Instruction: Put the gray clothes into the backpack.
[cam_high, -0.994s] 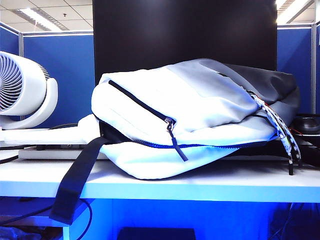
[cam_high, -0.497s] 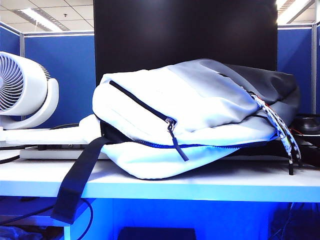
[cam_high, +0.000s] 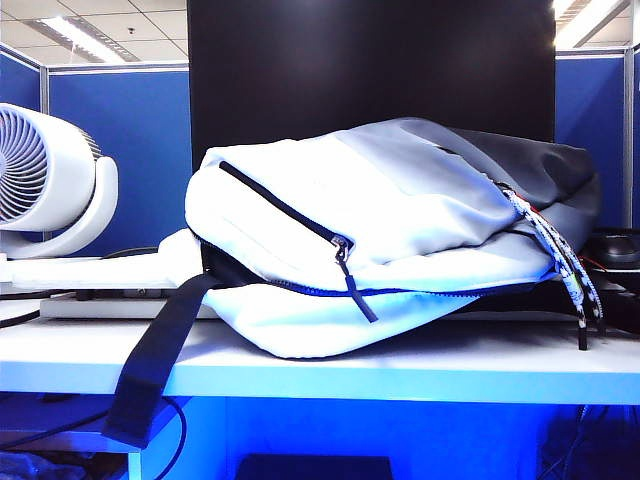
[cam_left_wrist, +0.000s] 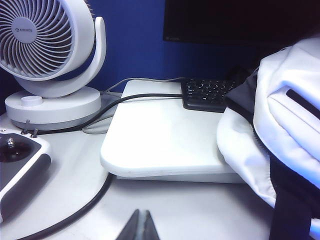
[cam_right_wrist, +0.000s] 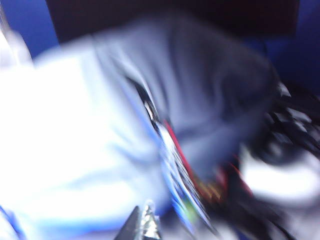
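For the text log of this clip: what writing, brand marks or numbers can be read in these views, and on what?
None reads clearly.
White fan: small grey mark on its hub, too small to read.
Black keyboard: key legends too small.
Backpack: no print visible.
Right wrist view: blurred throughout.

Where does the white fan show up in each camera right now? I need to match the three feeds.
Exterior view: the white fan stands at the far left edge, left of the backpack.
Left wrist view: fan fills one upper corner; backpack on the opposite side.
Right wrist view: fan not in it; picture blurred.
Shared landmark: the backpack.
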